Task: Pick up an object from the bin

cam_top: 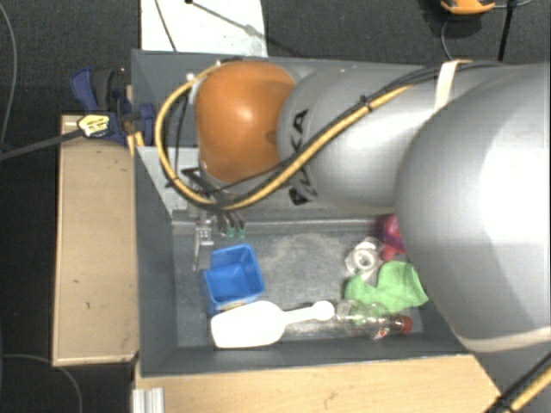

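Hand [204,246] low at the left of the grey bin [159,308], beside a blue square tub [232,275], its grip impossible to tell, white scoop [258,323] below.

matt metal bin [284,256], glossy plastic scoop [258,323]

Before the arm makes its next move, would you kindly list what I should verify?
1. Gripper near a thing: ok, it is at the view's upper left corner of the blue square tub.
2. Gripper centred over that tub: not ok, it is off at the corner.
3. Tub clear of the white scoop: cannot tell, they lie very close.
4. Green cloth and white ring away from the gripper: ok, both lie to the right.
5. Gripper open: cannot tell.
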